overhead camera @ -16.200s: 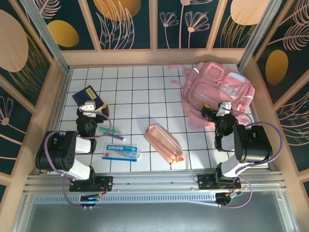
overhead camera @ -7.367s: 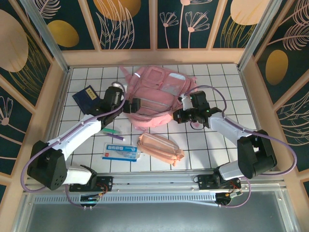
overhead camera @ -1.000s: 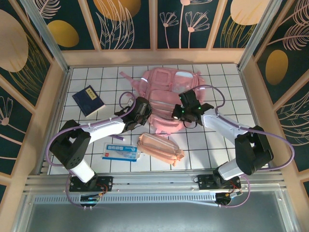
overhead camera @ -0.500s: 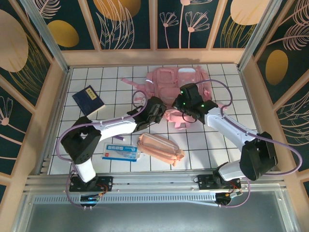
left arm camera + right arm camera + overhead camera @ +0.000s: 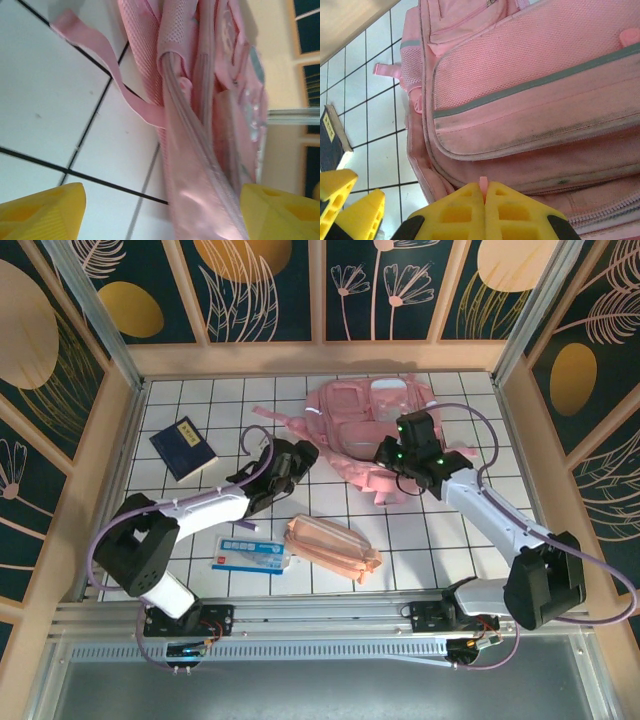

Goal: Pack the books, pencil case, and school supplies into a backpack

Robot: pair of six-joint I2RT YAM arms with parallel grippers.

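The glossy pink backpack lies flat at the back centre of the tiled table. My right gripper is at its near edge, shut on a small pink zipper tab of the backpack. My left gripper is at the bag's left side, open, with the bag's side seam between its yellow fingers. The navy booklet lies far left. The peach pencil case and the white-and-blue packet lie near the front. The green pen is mostly hidden under my left arm.
A loose pink strap trails left of the bag. Wooden walls close in the table on three sides, and the bag sits close to the back wall. The booklet's corner shows in the right wrist view.
The backpack has shifted right and toward the back wall. My right gripper moved right with it, holding the tab. My left gripper reached in, then drew back left.
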